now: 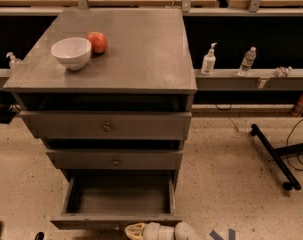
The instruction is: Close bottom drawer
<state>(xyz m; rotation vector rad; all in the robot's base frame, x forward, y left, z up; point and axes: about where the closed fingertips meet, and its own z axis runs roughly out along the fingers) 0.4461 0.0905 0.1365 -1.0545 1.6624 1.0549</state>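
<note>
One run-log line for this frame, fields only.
bottom drawer: pulled out | gripper: low, at drawer's front panel | step: close not yet done

So we're looking at the bottom drawer [91, 220]: grey wood, the lowest of the cabinet's [106, 126] three and the narrowest front of the lot. It's pulled well out towards us, so we see straight down into its box, with dark side walls and a flat grey floor. It sits level and square to the cabinet, not skewed. Its front panel runs along the bottom of the view, with a small round knob [116, 228] at its middle. The claw [136, 231] is right at that front, just beside the knob. We can't tell if it's touching.
</note>
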